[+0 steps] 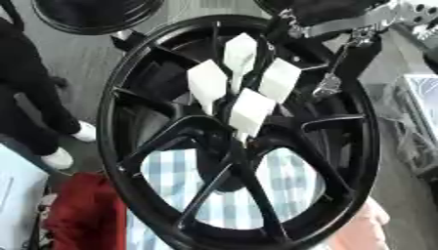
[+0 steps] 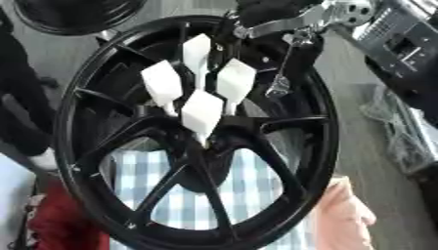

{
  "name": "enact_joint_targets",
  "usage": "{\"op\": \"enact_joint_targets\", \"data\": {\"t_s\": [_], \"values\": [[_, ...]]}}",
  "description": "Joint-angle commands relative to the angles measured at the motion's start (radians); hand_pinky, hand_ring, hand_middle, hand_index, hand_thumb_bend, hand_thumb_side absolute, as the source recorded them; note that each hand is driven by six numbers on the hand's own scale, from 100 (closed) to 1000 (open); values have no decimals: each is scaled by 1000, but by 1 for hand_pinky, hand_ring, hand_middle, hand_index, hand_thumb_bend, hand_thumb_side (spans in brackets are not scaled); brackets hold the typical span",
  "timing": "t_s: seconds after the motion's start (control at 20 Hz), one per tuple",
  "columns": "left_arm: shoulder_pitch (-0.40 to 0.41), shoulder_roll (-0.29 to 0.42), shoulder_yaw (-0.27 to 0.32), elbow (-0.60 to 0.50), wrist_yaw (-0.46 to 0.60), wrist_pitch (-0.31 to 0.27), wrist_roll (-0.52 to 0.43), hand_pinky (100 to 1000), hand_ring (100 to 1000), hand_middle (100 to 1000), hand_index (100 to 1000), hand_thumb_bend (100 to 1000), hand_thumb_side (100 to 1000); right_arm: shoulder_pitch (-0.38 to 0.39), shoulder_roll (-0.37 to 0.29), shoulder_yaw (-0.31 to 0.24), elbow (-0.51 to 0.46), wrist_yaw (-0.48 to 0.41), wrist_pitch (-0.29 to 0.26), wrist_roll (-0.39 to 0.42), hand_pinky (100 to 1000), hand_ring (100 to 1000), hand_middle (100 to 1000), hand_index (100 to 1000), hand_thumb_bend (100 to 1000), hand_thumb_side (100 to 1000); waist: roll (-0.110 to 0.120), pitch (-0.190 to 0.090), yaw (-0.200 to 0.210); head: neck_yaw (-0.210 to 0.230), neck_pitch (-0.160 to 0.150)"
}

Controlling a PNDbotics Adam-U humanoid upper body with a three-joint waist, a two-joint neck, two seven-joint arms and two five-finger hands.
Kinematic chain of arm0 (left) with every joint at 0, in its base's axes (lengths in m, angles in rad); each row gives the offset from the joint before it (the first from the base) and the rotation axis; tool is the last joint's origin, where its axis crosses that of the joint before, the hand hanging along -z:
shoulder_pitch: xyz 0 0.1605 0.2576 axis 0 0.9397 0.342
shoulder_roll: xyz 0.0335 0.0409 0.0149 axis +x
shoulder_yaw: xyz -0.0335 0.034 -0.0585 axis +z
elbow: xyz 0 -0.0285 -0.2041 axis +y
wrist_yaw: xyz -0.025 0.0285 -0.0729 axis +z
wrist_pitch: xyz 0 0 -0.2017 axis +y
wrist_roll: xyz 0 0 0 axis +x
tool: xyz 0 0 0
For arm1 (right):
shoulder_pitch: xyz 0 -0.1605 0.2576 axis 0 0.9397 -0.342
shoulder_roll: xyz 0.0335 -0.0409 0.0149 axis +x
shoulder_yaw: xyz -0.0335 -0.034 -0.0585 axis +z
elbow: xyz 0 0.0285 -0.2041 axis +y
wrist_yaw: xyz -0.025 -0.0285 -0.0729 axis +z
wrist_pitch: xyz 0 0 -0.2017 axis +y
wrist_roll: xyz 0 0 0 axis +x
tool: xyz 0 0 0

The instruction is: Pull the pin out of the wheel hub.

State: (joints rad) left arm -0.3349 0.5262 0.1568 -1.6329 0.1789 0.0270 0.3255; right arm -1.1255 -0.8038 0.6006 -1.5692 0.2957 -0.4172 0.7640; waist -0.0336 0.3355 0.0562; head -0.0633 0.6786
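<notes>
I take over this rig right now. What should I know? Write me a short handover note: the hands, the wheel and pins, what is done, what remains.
Left hand: not in view.
Right hand: at the top of the wheel, by the upper rim, apart from the pins; its grip cannot be made out.
Wheel: over a blue checked cloth that shows between the spokes.
Four white pins: clustered at the wheel's middle.
Done: no pin appears pulled yet.
Left: probably bring the hand down to a pin, take it and pull it out.

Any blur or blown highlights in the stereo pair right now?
Left eye view: white pins bright, but faces and shading still show; black wheel hub spokes merge into shadow. Right eye view: right hand metal parts glare at top; edges soft overall, checked cloth slightly blurred.
</notes>
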Motion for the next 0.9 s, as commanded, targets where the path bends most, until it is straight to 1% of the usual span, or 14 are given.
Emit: {"op": "enact_joint_targets", "data": {"t_s": [0.05,0.4,0.7,0.9], "values": [[-6,17,5,-17,-8,-1,-5,774,808,823,770,206,683,-14,-10,-6,5,11,-53,46,723,716,704,789,457,100,5,-16,2,0,-11],[-6,17,5,-17,-9,-1,-7,775,809,824,770,204,685,-12,-10,-3,8,12,-51,40,717,706,691,779,459,100,7,-16,-2,1,-10],[-6,16,5,-17,-10,0,-8,776,810,823,770,202,687,-10,-7,0,8,-2,-39,24,708,687,654,746,462,100,8,-14,-4,-1,-7],[-5,14,5,-17,-10,0,-9,776,810,823,769,200,688,-9,-6,2,9,4,-44,19,708,678,623,720,463,100,8,-12,-4,-1,-6]]}}
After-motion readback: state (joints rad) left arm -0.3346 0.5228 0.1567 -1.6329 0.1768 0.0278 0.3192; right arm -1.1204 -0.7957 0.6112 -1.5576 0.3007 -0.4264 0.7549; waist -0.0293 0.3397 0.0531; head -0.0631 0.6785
